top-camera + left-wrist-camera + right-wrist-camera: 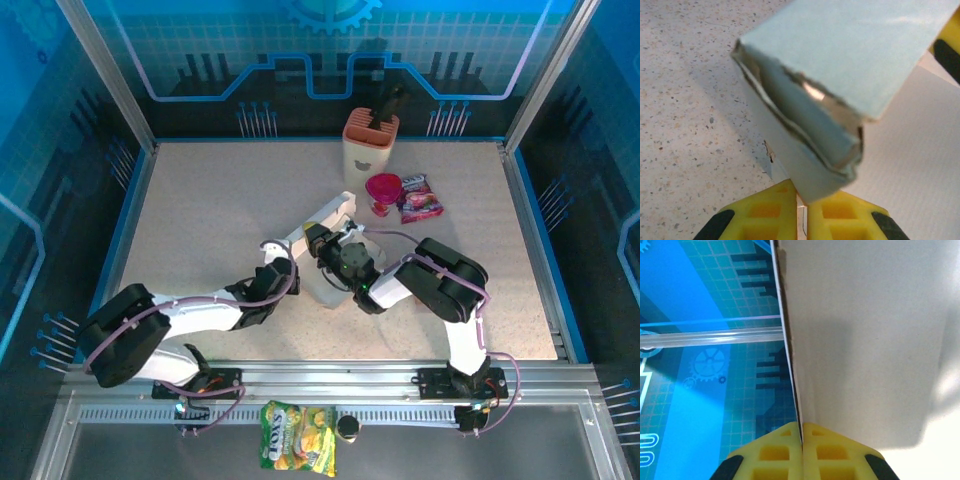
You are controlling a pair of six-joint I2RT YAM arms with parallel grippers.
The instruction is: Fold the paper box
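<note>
Two arms meet over one white paper box (pixel 328 218) in the top external view. It sits half-formed on the speckled beige table (pixel 200 200), on the near side of the peach plastic holder (pixel 371 145) that has a dark handle in it, and apart from it. The left jaws are at the box's left flank and the right jaws close by them, both buried against card, so from up here we cannot tell how they stand. A magenta plastic cup (pixel 383 190) stands just on the near side of the holder. If a flap swings wide that way during a fold, we judge it could knock the cup over.

In the left wrist view the yellow left jaws are all but pressed together, around a thin lower panel of the box (pixel 840 60) but not yet gripping it. The box's open, ragged end hangs tilted above the table (pixel 680 110). Once they close, the bite may be shallow, close to the panel's edge. A hard pull could then let the card slip out, or tear it at what looks like a small nick there.

In the right wrist view the right jaws are pressed together on the edge of a single upright wall of the box (pixel 865 340). Once both arms grip the same flimsy sheet, we think the main risk is opposing pulls. These could crease the wall off its score line or rip it.
</note>
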